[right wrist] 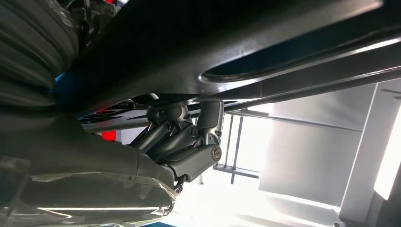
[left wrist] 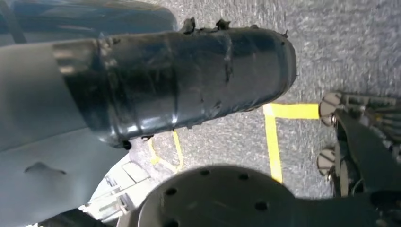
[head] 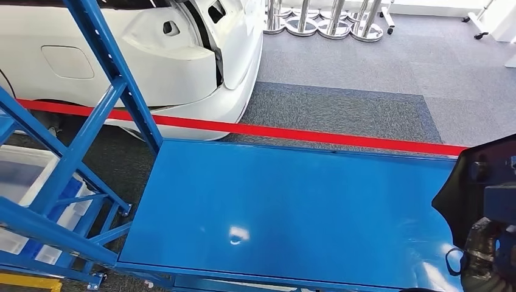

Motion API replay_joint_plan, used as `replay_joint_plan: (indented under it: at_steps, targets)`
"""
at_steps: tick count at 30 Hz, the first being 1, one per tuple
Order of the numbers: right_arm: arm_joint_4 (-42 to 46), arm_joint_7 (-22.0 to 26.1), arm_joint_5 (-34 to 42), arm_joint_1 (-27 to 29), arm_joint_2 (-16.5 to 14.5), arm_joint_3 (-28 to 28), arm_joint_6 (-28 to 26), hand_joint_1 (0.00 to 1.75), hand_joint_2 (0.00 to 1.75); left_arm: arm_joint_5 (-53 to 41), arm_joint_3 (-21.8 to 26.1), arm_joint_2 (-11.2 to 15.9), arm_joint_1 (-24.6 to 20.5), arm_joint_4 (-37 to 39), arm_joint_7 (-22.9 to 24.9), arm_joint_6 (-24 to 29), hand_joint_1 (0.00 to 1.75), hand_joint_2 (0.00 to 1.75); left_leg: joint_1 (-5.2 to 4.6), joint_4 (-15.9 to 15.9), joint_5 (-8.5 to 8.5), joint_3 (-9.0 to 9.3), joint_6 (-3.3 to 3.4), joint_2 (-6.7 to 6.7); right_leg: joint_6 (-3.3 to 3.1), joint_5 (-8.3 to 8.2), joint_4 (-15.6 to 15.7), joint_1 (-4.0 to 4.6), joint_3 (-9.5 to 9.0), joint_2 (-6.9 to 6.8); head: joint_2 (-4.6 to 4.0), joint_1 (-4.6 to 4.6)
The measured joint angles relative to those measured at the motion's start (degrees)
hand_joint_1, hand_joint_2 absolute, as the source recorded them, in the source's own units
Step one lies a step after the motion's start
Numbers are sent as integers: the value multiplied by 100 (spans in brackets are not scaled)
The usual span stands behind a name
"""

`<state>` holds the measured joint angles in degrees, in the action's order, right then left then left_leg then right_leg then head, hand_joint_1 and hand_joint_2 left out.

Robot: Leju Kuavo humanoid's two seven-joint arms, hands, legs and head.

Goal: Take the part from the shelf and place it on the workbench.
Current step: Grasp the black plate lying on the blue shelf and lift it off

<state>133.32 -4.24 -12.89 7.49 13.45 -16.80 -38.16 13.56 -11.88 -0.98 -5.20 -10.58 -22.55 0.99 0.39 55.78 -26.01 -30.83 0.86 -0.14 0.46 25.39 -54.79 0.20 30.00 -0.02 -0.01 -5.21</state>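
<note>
Right hand (right wrist: pixel 189 142) gripping dark part (head: pixel 481 176) — beside blue workbench (head: pixel 286 207), grey carpet (head: pixel 365 73), white car (head: pixel 152 55) beyond.

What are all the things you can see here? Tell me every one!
Workbench: one, blue, across the middle of the head view, nothing lying on its top.
Shelf frame: one, blue, on the left beside the workbench.
Bins: clear plastic, in the shelf frame; count unclear.
Car: one, white, behind the red barrier strip.
Barrier strip: one, red, running along the far edge of the workbench.
Stanchion bases: several, shiny silver, far on the grey carpet.
Floor tape: yellow lines on the grey floor.
Part: one, black, at the right edge over the workbench.
Right hand: one, dark, gripping the part from beneath.
Left hand: one, dark, hanging over the floor.
</note>
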Motion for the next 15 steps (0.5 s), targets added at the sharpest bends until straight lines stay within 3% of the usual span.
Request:
replay_joint_plan:
  at_steps: [2,5,6,7,8,9,11,12,13,15]
  targets:
    - [-4,19,27,8,-5,3,-1,175,175,18,4,-14,-1,0,-9,-41,0,0,32,-45,55,-16,57,8,62,171,-175,-8,69,6,1,8]
    - [-19,42,68,33,-8,12,-2,175,175,39,26,-67,-5,0,-16,-51,0,0,49,-64,134,-108,100,15,176,829,-1203,-69,467,9,0,28]
    - [-30,45,81,48,-9,14,-2,175,175,43,36,-79,-5,0,-25,-49,0,0,49,-62,160,-148,96,15,203,965,-1516,-92,574,9,0,28]
    - [-42,49,93,63,-10,14,-2,175,175,43,44,-89,-4,0,-52,-47,0,0,49,-60,187,-186,88,14,220,991,-1647,-111,594,8,0,27]
    - [-51,51,104,74,-10,16,-2,175,175,43,50,-95,-4,0,-97,-47,0,0,50,-58,216,-221,77,13,227,904,-1542,-125,499,7,-1,27]
    - [-56,53,117,80,-10,17,-2,175,175,43,54,-96,-4,0,-154,-47,0,0,52,-57,245,-251,61,11,222,744,-1228,-135,297,6,-1,27]
    - [-57,55,138,83,-9,25,-2,175,175,43,58,-96,-6,0,-250,-51,0,0,51,-56,310,-301,11,7,184,449,-347,-133,-231,6,-1,25]
    - [-56,53,140,93,-9,31,-2,175,175,43,59,-97,-7,0,-276,-55,0,0,49,-62,347,-315,-25,6,155,363,-46,-119,-393,9,-1,22]
    - [-55,51,137,102,-8,41,-2,175,175,43,60,-97,-8,0,-290,-58,0,0,50,-68,384,-327,-66,6,125,332,124,-103,-470,13,-1,23]
    - [-54,45,130,127,-7,65,-2,175,175,43,61,-97,-6,0,-303,-63,0,0,59,-100,462,-334,-157,4,52,274,168,-78,-404,14,-1,24]
